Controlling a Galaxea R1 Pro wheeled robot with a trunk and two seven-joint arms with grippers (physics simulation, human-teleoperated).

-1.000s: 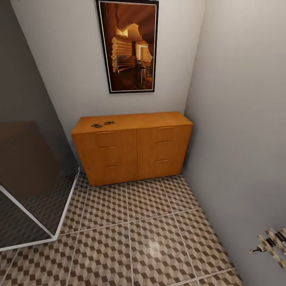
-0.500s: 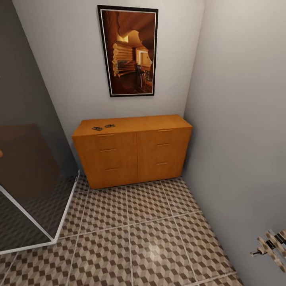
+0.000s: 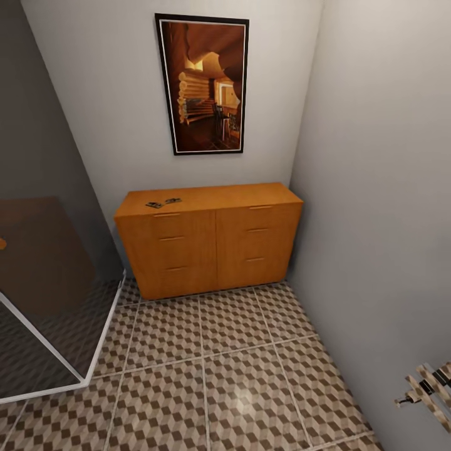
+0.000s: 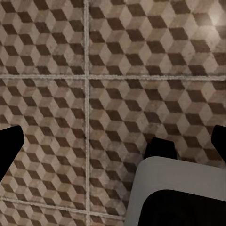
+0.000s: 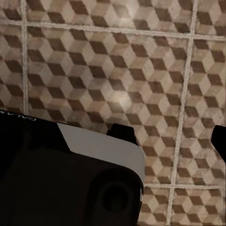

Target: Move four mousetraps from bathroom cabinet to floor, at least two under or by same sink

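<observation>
- Left gripper (image 4: 113, 141): seen in the left wrist view, it points down at the bathroom floor (image 4: 117, 56); its two dark fingertips (image 4: 10, 143) sit wide apart at opposite edges of the picture, so the jaws stand spread with nothing between them.
- Right gripper (image 5: 172, 136): in the right wrist view it likewise faces the tiles, one dark fingertip (image 5: 219, 141) cut off at the picture's edge and the other hidden behind the robot's white-and-black body; the jaws appear parted and empty.
- Cabinet (image 3: 210, 241): an orange-brown chest standing against the far wall, its right end close to the right wall, drawers shut.
- Mousetraps (image 3: 161, 203): small dark pieces lying on the cabinet's top near its left end; two can be made out, side by side, too small for detail.
- Picture (image 3: 202, 84): a dark-framed print hanging on the far wall above the cabinet.
- Glass enclosure (image 3: 44, 300): a tinted, white-framed panel at the near left, cut off by the picture's edge.
- Patterned object (image 3: 429, 388): at the near right corner, partly cut off and hard to identify.
</observation>
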